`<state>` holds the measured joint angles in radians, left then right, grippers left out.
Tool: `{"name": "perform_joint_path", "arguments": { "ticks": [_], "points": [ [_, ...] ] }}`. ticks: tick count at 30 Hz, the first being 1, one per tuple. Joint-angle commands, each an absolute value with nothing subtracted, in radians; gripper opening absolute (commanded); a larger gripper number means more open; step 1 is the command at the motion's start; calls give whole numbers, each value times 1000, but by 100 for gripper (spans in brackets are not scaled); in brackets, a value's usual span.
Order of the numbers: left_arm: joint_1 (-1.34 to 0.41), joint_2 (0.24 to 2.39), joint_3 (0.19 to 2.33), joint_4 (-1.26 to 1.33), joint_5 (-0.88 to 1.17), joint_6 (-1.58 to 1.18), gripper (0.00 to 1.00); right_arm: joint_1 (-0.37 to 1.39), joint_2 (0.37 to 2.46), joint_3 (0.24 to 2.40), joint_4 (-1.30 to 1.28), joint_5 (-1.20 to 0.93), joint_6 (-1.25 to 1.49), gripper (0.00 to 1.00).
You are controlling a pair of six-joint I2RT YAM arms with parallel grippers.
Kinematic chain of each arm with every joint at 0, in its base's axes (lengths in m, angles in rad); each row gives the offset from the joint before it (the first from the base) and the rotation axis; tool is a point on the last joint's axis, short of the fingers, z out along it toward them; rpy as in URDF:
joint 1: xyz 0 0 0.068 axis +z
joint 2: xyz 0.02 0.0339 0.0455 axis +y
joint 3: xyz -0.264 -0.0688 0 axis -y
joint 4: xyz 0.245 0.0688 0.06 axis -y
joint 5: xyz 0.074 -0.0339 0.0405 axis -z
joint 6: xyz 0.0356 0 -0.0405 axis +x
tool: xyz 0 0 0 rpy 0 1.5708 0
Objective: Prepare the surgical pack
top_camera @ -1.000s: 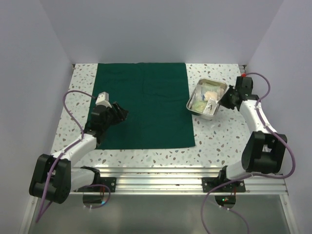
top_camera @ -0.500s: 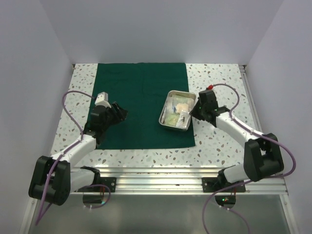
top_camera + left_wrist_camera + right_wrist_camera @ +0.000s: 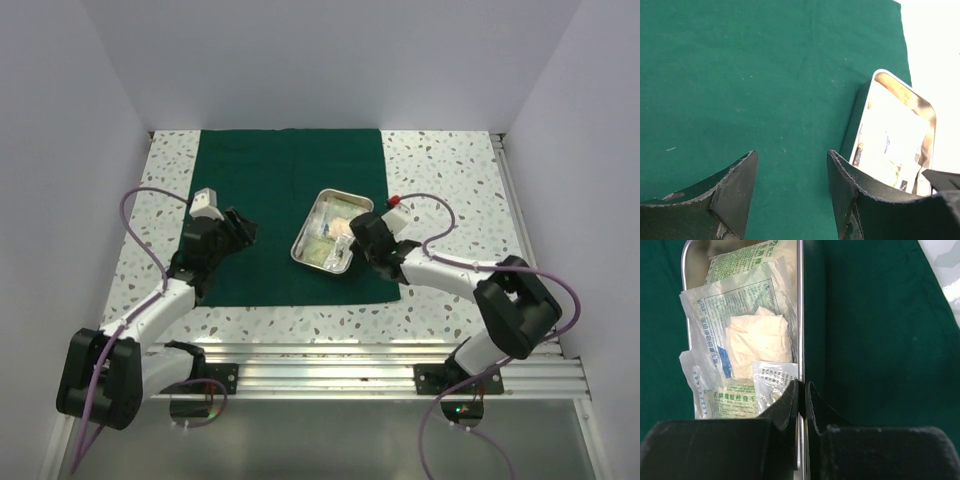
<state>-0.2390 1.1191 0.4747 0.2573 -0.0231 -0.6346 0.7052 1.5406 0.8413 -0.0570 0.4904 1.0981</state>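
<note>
On the flat dark green cloth (image 3: pixel 270 190), right of centre, sits the shiny rectangular steel tray (image 3: pixel 308 224). The right gripper (image 3: pixel 801 399) pinches its rim, probably to position it. The left gripper (image 3: pixel 792 167) hovers part-open and empty. The right wrist view best resolves the clear printed pouches (image 3: pixel 740 340).

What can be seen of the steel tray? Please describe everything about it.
The steel tray is small and rectangular, with rounded corners and a thin raised rim, and looks like shiny metal. It holds clear printed pouches, one showing a folded pale rubber glove. It sits slanted over the right part of the dark green cloth; whether it rests on the cloth or is lifted cannot be told. The right gripper is shut on its right rim.
</note>
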Motion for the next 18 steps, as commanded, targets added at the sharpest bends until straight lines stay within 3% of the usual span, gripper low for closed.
{"name": "perform_joint_path", "arguments": {
  "ticks": [1,9,10,11,14,18],
  "points": [
    [-247,1100,469,267,-63,-629,62,750,1551,879,75,712,1287,0],
    [-247,1095,474,258,-74,-626,62,807,1617,951,-43,795,1457,0],
    [-247,1095,474,256,-78,-624,62,807,1627,969,-67,781,1413,7],
    [-247,1092,474,255,-83,-621,62,821,1641,1012,-113,779,1413,26],
    [-247,1089,480,236,-110,-617,62,842,1615,1014,-167,804,1398,67],
    [-247,1072,483,215,-156,-609,62,831,1531,993,-192,805,1281,75]
  ]
}}
